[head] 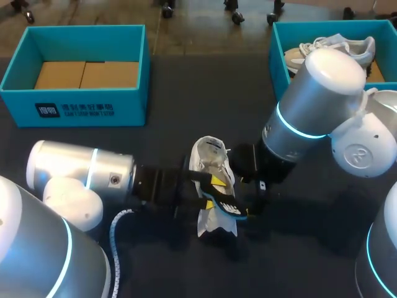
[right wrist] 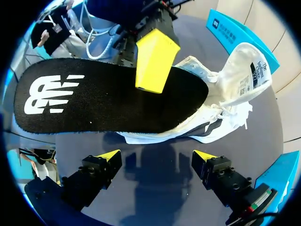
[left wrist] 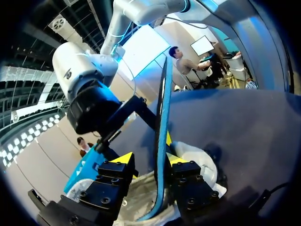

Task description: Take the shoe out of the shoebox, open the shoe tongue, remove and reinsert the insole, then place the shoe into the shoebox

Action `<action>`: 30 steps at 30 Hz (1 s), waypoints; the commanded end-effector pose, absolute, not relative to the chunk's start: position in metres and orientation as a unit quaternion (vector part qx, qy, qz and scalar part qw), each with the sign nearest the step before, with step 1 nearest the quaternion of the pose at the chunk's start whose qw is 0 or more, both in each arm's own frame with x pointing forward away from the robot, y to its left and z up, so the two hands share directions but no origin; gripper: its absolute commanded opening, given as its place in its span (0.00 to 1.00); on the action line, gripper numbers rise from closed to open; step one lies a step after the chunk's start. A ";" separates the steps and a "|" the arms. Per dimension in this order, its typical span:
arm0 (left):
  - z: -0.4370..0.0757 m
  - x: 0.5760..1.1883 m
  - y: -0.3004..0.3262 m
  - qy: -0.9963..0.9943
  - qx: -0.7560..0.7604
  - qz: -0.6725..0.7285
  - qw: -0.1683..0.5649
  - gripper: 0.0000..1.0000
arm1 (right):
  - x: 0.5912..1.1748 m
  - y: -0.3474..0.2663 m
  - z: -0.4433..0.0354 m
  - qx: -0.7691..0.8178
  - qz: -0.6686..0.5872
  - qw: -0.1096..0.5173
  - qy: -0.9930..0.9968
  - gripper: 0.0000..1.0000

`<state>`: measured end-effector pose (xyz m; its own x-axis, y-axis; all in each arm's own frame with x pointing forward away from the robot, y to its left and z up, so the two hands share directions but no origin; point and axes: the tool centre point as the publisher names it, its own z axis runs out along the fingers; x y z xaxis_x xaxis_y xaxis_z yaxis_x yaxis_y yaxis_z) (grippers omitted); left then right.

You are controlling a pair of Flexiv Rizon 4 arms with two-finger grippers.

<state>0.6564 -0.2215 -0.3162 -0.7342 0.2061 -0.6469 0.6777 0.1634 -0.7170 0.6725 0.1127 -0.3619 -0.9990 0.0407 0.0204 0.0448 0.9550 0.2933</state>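
1. Worktop (head: 155, 273): a dark surface lying under both end effectors.
2. Shoebox (head: 74, 102): teal and open, with a bare cardboard floor. It stands well apart from the left end effector (left wrist: 148, 161). A second shoebox (head: 277, 56) beyond the right end effector (right wrist: 154, 157) holds a spare shoe (head: 329, 49).
3. Shoe (head: 208, 155): white, with a soft mesh upper and loose laces. It lies on the worktop between the two end effectors, just under the left one. Its tongue (right wrist: 251, 66) is folded out. The shoe is judged light and likely to slide, so it would need steadying at the heel collar.
4. Insole (right wrist: 108, 99): black fabric on top with a white logo at the heel and a blue edge. It sits edge-on inside the left end effector, and its front end meets the shoe's opening.
   - It is judged thin, light and floppy, and it would buckle if pushed.
   - It is best pinched across its flat faces near the heel and fed in toe first.
5. Left end effector: whether it clamps the insole or merely carries it cannot be told.
6. Right end effector: its fingers are spread wide and hold nothing. It hovers beside the insole, above bare worktop.
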 end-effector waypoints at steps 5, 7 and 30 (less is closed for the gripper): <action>-0.309 0.650 -0.226 0.741 0.318 -0.551 0.215 0.05 | 0.672 0.114 -0.364 -0.022 -0.148 0.006 -0.989 1.00; -0.313 0.651 -0.226 0.744 0.319 -0.546 0.215 0.00 | 0.672 0.114 -0.364 -0.022 -0.148 0.006 -0.989 1.00; -0.348 0.668 -0.209 0.737 0.301 -0.555 0.239 0.00 | 0.672 0.114 -0.364 -0.022 -0.148 0.006 -0.989 1.00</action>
<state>0.6671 -0.2062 -0.3465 -0.7035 0.1787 -0.6878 0.7105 0.1967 -0.6756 0.6725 0.1127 -0.3619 -0.9990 0.0406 0.0204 0.0448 0.9550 0.2932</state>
